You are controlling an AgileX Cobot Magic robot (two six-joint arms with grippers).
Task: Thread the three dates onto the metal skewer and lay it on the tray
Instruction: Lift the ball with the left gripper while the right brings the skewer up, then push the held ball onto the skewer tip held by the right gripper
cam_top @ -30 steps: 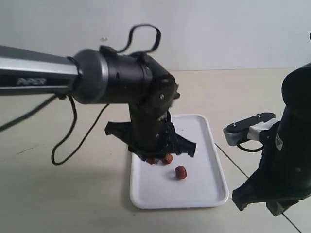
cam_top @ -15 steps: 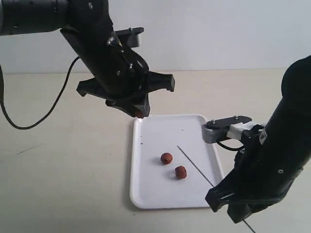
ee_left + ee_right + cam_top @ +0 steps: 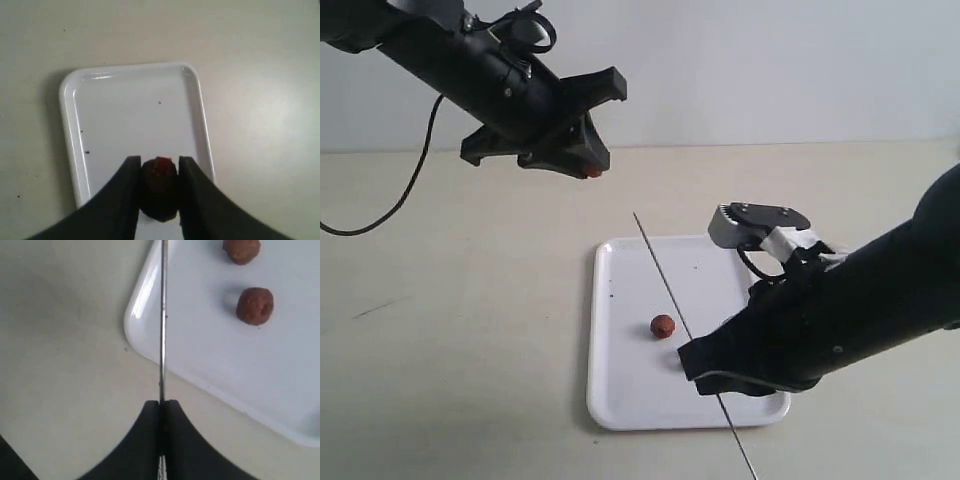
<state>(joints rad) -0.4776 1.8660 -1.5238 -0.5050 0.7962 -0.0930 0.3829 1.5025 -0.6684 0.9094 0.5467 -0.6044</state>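
Exterior view: left claw hangs high above the worktop, well apart from the tray.
Left claw: jaws about a quarter open, clamped on a date from both sides, its face showing between the fingers.
Right claw: jaws pressed together on the skewer, gripping it near the middle.
Skewer: bare and tilted, its long free part rising across the tray towards the left claw. The tip is near the held date but not touching it.
Tray: flat on the worktop, with two dates lying loose and apart on it. Only one shows in the exterior view; the other is probably hidden behind the right claw.
Step in hand: by the look of it, bringing the first date to the skewer's point.
Doing it well: line up the middle of the date with the tip and push straight along the rod, never sideways. The rod is thin and held far from its tip, so it may well flex or wander. The point should enter through the date's open face, clear of both fingers. Slide the date well down the rod so there is room for two more.
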